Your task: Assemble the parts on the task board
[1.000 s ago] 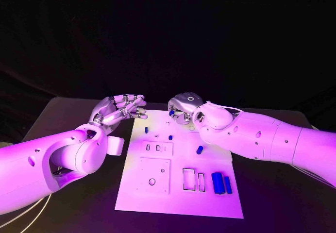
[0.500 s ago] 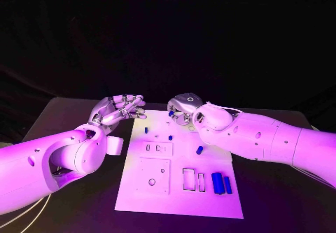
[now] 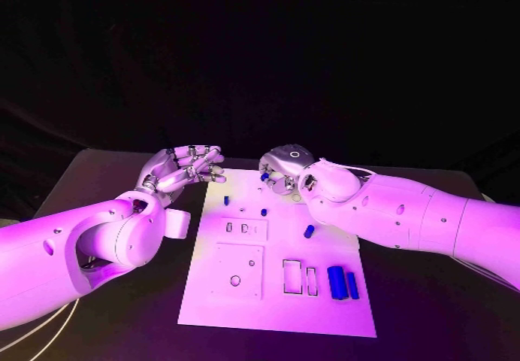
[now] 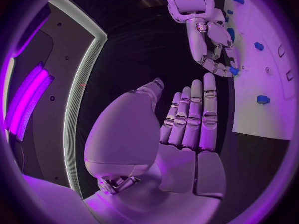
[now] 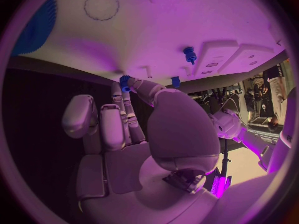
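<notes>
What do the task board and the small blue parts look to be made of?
The task board looks like matte white plastic: a flat, even surface with crisp cut-out slots and no glare. The blue parts look like solid-coloured moulded or printed plastic with a dull sheen. The coloured light leaves both open.

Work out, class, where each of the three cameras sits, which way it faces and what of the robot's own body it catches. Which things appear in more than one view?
Head view: on the robot's head, looking down at the task board; both arms, left hand, right hand.
Left wrist view: behind the left hand, facing the board's edge.
Right wrist view: behind the right hand, facing the board.
Shared: the board, the right hand, the small blue part it pinches.
</notes>
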